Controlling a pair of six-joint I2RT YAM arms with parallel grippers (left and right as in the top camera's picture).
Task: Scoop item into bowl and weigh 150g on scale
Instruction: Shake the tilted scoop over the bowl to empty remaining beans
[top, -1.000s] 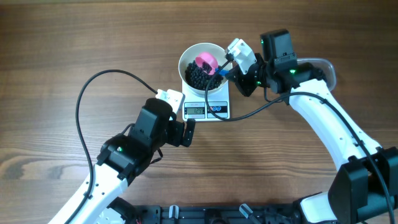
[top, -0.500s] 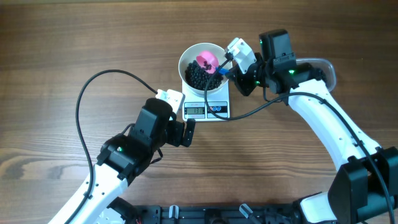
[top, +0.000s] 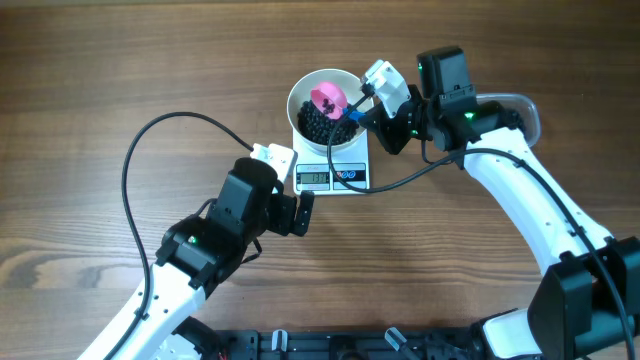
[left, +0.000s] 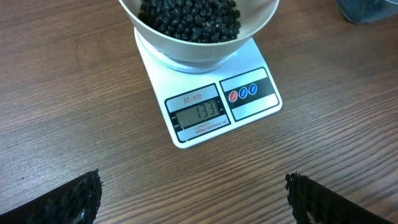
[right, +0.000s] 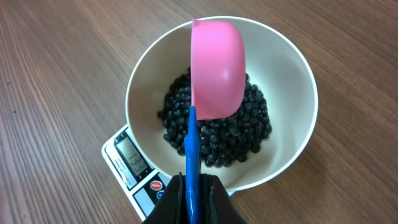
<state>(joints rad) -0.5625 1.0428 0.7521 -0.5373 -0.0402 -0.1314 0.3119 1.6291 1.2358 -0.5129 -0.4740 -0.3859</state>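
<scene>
The white bowl (top: 303, 88) stands on the scale (top: 352, 165) and holds a heap of the item, black beans (top: 322, 124). My right gripper (top: 372, 112) is shut on the blue handle (right: 191, 155) of a pink scoop (right: 216, 68). The scoop is tilted on its side over the beans (right: 249, 130) inside the bowl (right: 292, 112). My left gripper (left: 193, 199) stands open and empty over bare wood, just in front of the scale (left: 249, 112). Its display reads 133.
A clear plastic tub (top: 524, 108) lies behind the right arm, right of the scale; its corner shows in the left wrist view (left: 367, 9). A black cable (top: 150, 150) loops over the wood left of the left arm.
The pink scoop has shifted slightly left and turned a little further over the bowl. The left arm has not moved.
</scene>
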